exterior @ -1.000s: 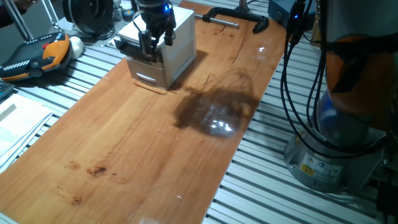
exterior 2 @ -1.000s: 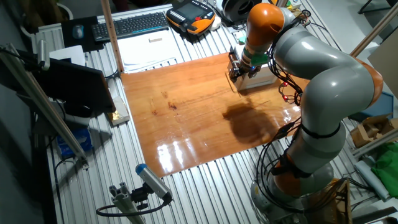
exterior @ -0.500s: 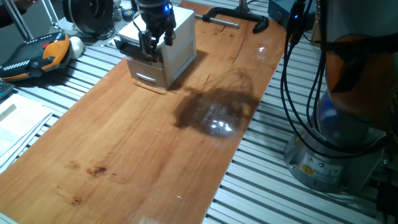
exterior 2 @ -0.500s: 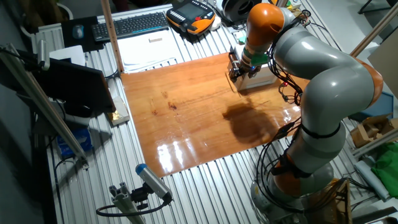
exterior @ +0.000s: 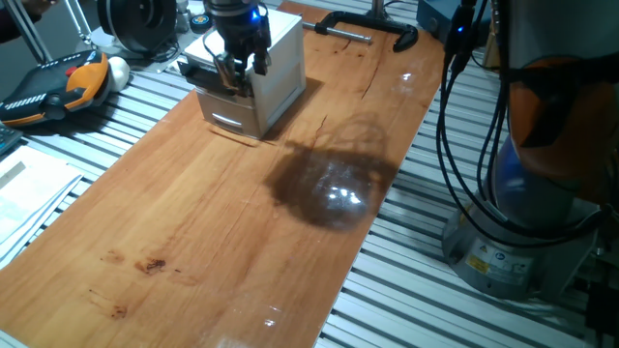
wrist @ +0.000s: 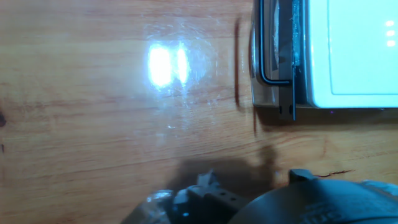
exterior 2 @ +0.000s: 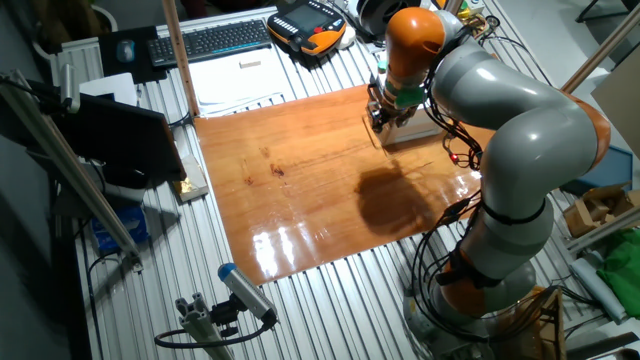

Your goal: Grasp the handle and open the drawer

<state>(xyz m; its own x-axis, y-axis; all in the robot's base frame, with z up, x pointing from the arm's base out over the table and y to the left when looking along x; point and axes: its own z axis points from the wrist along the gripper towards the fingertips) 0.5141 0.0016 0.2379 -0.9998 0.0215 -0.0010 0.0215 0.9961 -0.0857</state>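
A small white cabinet (exterior: pixel 280 77) stands at the far left of the wooden board. Its upper drawer (exterior: pixel 198 68), white with a dark front edge, sticks out a little toward the board's left edge. My gripper (exterior: pixel 235 72) hovers just above the drawer's front, with a gap between its fingers and nothing in it. It also shows in the other fixed view (exterior 2: pixel 378 118). In the hand view the dark handle (wrist: pixel 260 59) runs along the drawer's dark front (wrist: pixel 292 56) at the top right, clear of my fingers. The fingers themselves are only a dark blur at the bottom.
The lower drawer with a pale silvery handle (exterior: pixel 228 121) sits below. An orange and black pendant (exterior: pixel 58 87) lies left of the board, a black clamp (exterior: pixel 372 34) at its far end, papers (exterior: pixel 29 193) at left, and cables (exterior: pixel 464 145) hang at right.
My gripper has stayed in place over the drawer front. The arm's shadow on the board has spread. The drawer has not visibly moved.
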